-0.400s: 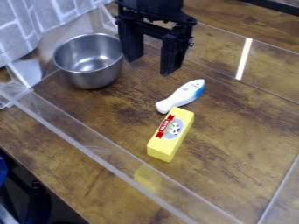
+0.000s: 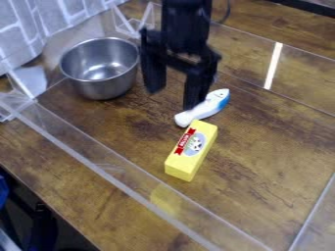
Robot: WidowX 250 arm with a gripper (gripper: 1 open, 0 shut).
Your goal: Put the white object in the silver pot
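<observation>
The tool (image 2: pixel 179 84) hangs over the middle of the surface (image 2: pixel 262 167), pointing straight down, its two dark fingers (image 2: pixel 156 75) spread wide with a clear gap between them. Nothing is held in that gap. The picture is a little blurred around the tool, so whether the fingertips touch the wood cannot be told.

Just beside the tool, toward the right edge of the surface, lies the white object (image 2: pixel 203 108). It rests flat on the wood, slanted, with its light blue end pointing toward the far right corner and its broader white end toward the near edge. The right finger stands close to its white middle; whether the two meet cannot be made out.

Just beyond the white end, nearer the front edge, lies a yellow block (image 2: pixel 190 151) with a white and red label on top, close to the white object.

The silver pot (image 2: pixel 97 67) stands upright near the far left corner, well apart from the white object, its hollow showing only bare metal.

A clear plastic wall (image 2: pixel 78 147) runs along the near left edge of the surface.
</observation>
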